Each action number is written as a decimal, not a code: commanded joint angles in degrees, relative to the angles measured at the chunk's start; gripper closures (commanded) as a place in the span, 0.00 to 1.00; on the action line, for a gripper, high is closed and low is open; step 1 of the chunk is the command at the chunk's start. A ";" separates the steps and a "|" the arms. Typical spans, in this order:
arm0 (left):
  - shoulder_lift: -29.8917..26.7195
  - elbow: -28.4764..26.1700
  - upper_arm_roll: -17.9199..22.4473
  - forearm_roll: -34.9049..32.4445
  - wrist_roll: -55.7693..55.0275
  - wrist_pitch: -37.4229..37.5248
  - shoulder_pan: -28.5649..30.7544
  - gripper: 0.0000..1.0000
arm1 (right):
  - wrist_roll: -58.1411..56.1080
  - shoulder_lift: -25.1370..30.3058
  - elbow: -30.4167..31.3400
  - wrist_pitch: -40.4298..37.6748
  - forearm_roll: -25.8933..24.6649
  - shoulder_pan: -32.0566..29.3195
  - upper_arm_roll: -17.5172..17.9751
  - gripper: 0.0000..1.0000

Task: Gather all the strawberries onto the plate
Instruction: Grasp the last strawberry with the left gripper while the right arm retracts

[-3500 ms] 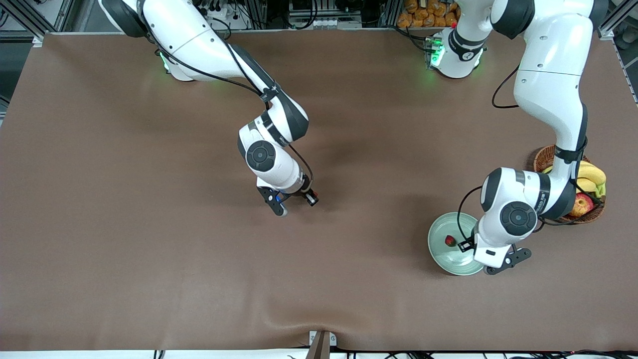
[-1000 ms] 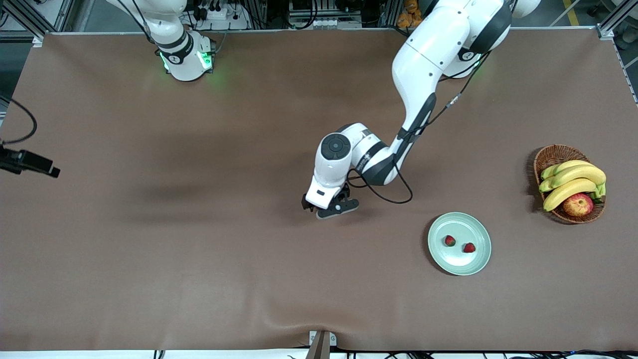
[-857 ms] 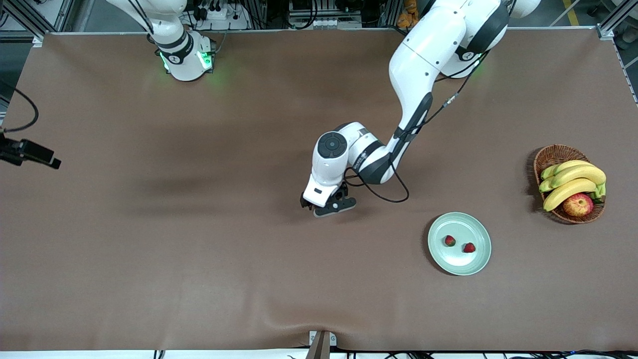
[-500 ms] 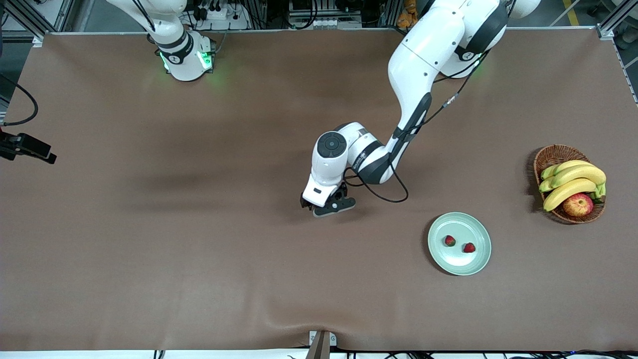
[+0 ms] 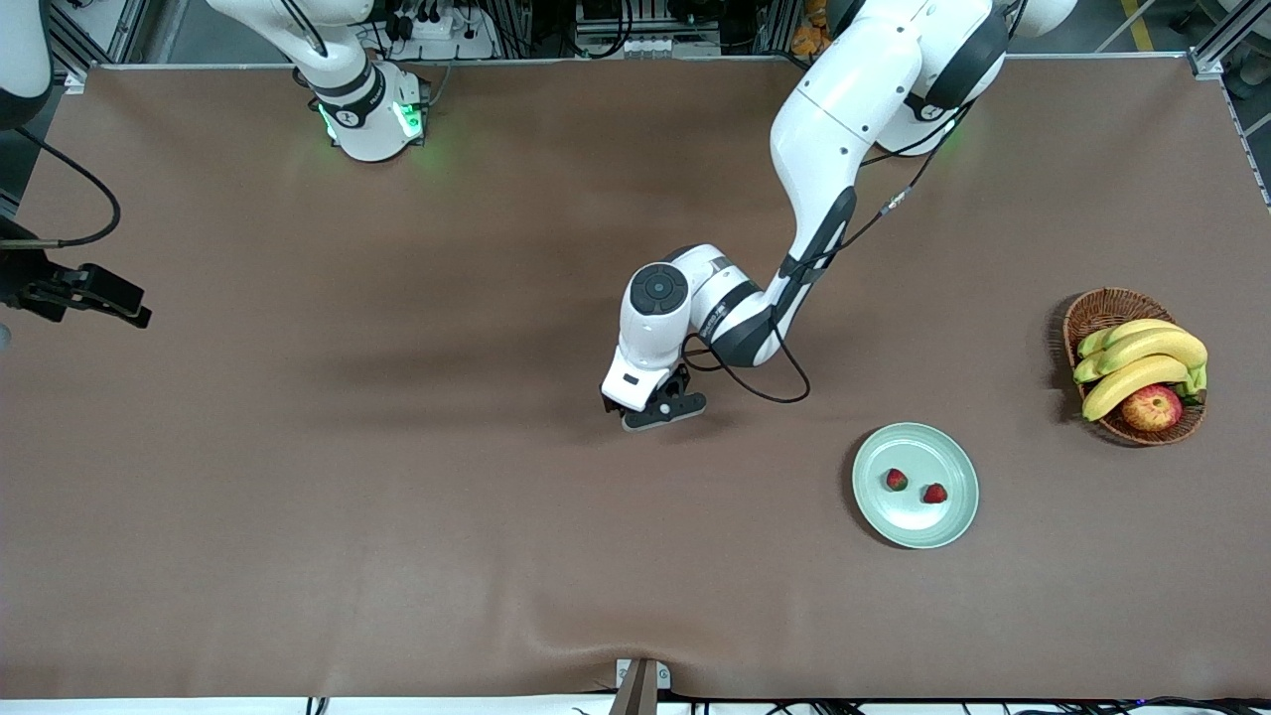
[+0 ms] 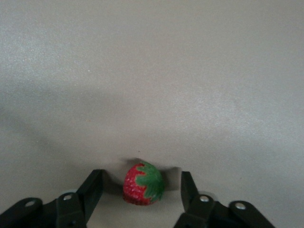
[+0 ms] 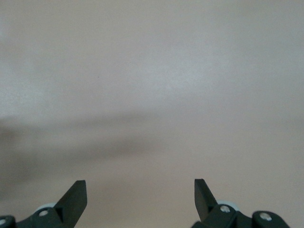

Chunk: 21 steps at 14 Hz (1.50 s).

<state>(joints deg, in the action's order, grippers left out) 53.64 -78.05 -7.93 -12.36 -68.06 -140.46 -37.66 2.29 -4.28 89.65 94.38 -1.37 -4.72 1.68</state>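
- Front view: the left gripper (image 5: 650, 405) is down at the table (image 5: 397, 516) near its middle, well apart from the plate (image 5: 915, 526), which lies nearer the camera and toward the left arm's end.
- Two strawberries lie in the plate, berry one (image 5: 896, 480) and berry two (image 5: 934, 493), just beside each other but apart.
- A basket (image 5: 1095, 313) with bananas (image 5: 1142, 359) and an apple (image 5: 1151, 407) stands near the table edge at the left arm's end, farther from the camera than the plate.
- The right gripper (image 5: 84, 295) hangs over the table edge at the right arm's end; that arm is still moving.
- Left wrist view: a third strawberry (image 6: 142, 184) sits on the table between the left gripper's fingers (image 6: 90, 190). The jaws stand apart on either side of it, with a gap showing on each side, so neither finger touches the berry.
- Its green cap faces up and to one side.
- Right wrist view: the right gripper (image 7: 140, 194) has its jaws spread wide over bare table, with nothing between them.
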 commanded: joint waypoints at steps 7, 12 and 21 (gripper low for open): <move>0.94 1.58 0.46 -1.00 -0.67 -0.43 -0.66 0.45 | 0.79 -1.79 -6.42 -2.36 -0.12 1.82 -2.03 0.00; 0.59 1.49 0.46 -0.83 -0.84 -0.34 -0.58 1.00 | 0.35 -0.82 -5.89 -3.41 3.13 1.38 -2.30 0.00; -5.47 0.53 0.46 -1.36 -1.91 10.71 9.78 1.00 | 0.35 -1.17 -7.03 -3.68 2.17 1.47 -2.30 0.00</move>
<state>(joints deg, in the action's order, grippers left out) 51.26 -76.46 -6.91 -12.38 -70.89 -134.13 -31.45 2.78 -5.05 84.30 91.75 0.84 -3.48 -0.41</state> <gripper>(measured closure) 0.665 0.000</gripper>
